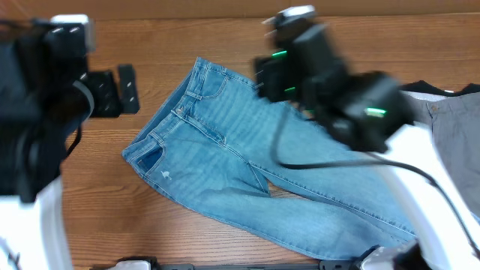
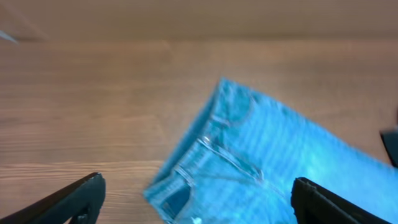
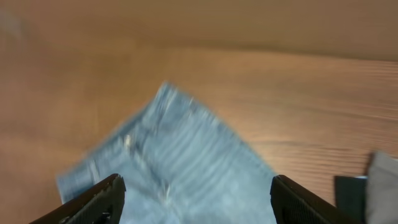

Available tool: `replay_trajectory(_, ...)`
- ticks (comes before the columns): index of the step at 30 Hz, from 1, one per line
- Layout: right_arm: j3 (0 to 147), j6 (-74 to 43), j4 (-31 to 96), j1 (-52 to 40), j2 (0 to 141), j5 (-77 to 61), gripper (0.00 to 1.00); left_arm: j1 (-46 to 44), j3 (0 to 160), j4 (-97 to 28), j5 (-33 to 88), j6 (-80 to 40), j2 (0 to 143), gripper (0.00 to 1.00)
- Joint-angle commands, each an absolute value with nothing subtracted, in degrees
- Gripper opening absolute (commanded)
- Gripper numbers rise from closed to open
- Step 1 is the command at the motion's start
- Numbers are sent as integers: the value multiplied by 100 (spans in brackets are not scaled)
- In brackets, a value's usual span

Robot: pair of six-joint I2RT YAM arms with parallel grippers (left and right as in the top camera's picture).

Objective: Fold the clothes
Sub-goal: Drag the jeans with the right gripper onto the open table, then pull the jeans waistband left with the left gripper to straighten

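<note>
One pair of jeans (image 1: 247, 172) lies flat on the table (image 1: 187, 37), a smooth brown surface with a fine wood grain running left to right. The denim is light blue and softly faded, with a woven, slightly ribbed look in the left wrist view. The waistband forms a straight slanted edge at the centre left of the overhead frame. The two legs lie close side by side and taper toward the lower right, where they pass under the right arm. A darker blue pocket opening (image 1: 151, 159) sits near the lower corner of the waistband, and one small white frayed spot (image 1: 166, 175) shows just below and right of it. Raised seams run down from the waistband. At the right edge of the overhead frame lies one grey garment (image 1: 456, 142) of a flatter, matte cloth, with a strip of black fabric (image 1: 427, 88) showing along its upper edge. There are two tools, each with two black, wedge-shaped fingers. The left tool (image 2: 199, 193) has its fingers spread wide with nothing between them, the waistband corner below. The right tool (image 3: 196, 193) is likewise spread wide and empty, above the blurred denim.
</note>
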State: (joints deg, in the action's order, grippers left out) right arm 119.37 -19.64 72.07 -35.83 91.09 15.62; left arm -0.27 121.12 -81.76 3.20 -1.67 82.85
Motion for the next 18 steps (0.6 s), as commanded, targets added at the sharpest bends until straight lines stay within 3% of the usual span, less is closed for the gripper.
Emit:
replay_trajectory(1,12158,-2281,7231,-3162,8484,1129,78,-137,12123,-8171,1168,248,9240,92)
replay_trajectory(9,12158,-2281,7577,-2757,8099,821,79,-537,12123,-7094,1205,880,11550,86)
replay_trajectory(18,12158,-2410,8165,-2757,8079,781,79,-565,12125,-5537,1184,882,13467,95)
